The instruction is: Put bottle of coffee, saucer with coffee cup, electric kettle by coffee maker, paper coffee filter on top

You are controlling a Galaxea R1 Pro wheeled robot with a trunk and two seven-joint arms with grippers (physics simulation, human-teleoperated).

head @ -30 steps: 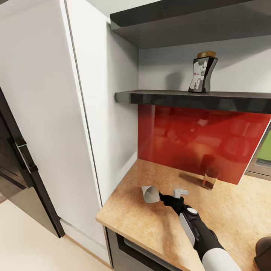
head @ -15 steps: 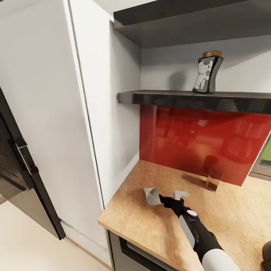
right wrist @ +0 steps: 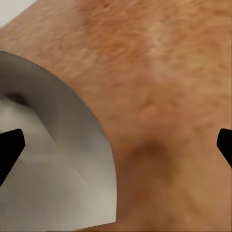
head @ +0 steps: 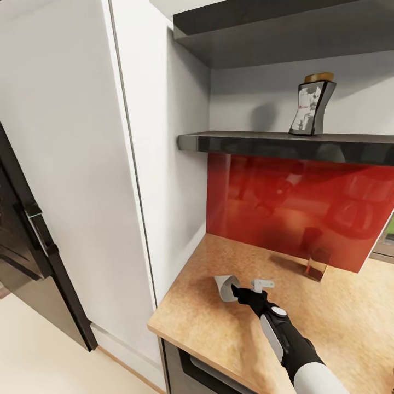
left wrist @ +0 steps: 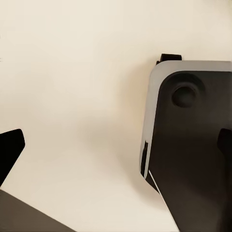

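Observation:
A white paper coffee filter [head: 224, 287] lies on its side on the beige countertop [head: 339, 317], near the counter's left end. My right gripper [head: 247, 289] is low over the counter right beside the filter, open. In the right wrist view the filter [right wrist: 53, 164] lies against one fingertip [right wrist: 9, 150], while the other is far across. The bottle of coffee [head: 313, 106] stands upright on the lower black kitchen shelf [head: 262, 142]. My left gripper [left wrist: 116, 145] hangs open over the floor. The coffee maker, saucer, coffee cup and electric kettle are out of view.
A tall white cabinet [head: 82, 164] walls the counter's left end, with a dark appliance and handle [head: 35, 230] further left. A glossy red backsplash [head: 295, 208] rises behind, and a small glass [head: 318, 268] stands at its foot. A second black shelf [head: 273, 22] hangs above.
The whole picture has slid right, so the camera has turned left. A dark object at the lower right edge has left the frame. My right gripper stays beside the filter.

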